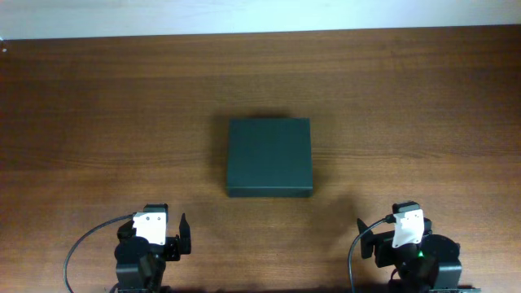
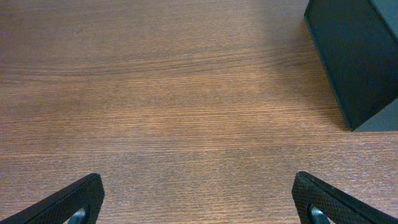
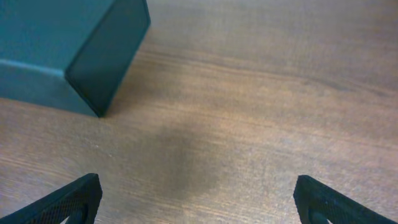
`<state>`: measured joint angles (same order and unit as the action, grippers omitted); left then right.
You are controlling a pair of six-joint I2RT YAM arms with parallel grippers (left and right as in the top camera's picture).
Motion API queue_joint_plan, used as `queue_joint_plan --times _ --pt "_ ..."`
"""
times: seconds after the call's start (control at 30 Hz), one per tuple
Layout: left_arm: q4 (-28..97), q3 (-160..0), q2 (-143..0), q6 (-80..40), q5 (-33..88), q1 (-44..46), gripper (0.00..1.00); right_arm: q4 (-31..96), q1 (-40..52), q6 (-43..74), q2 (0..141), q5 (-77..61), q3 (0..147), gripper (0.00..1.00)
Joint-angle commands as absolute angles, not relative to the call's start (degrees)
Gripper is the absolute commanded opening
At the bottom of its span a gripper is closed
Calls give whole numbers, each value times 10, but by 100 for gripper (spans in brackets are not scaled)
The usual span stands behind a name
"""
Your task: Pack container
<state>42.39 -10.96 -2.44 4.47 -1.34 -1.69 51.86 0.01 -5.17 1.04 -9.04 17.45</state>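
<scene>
The container [image 1: 269, 156] is a dark green-black matte box with its lid closed, lying in the middle of the wooden table. A corner of it shows at the top right of the left wrist view [image 2: 357, 56] and at the top left of the right wrist view [image 3: 68, 43]. My left gripper [image 2: 198, 200] is open and empty near the table's front left, well short of the box. My right gripper [image 3: 198, 200] is open and empty near the front right, also apart from the box.
The wooden table [image 1: 98, 106] stretches around the box. A pale wall strip [image 1: 244, 16] runs along the table's far edge. Both arm bases stand at the front edge, the left arm base [image 1: 146, 248] and the right arm base [image 1: 411, 252].
</scene>
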Motion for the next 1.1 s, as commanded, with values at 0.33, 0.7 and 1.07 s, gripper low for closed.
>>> queue_joint_plan --times 0.33,0.7,1.07 --pt "422 -104 -19 37 -13 -20 99 508 -5 -56 2 -76 144 99" --pt "422 -104 -19 37 -13 -20 99 477 -5 -56 2 -70 119 99" --pt "422 -104 -19 37 -13 -20 99 475 -5 -56 2 -70 112 99"
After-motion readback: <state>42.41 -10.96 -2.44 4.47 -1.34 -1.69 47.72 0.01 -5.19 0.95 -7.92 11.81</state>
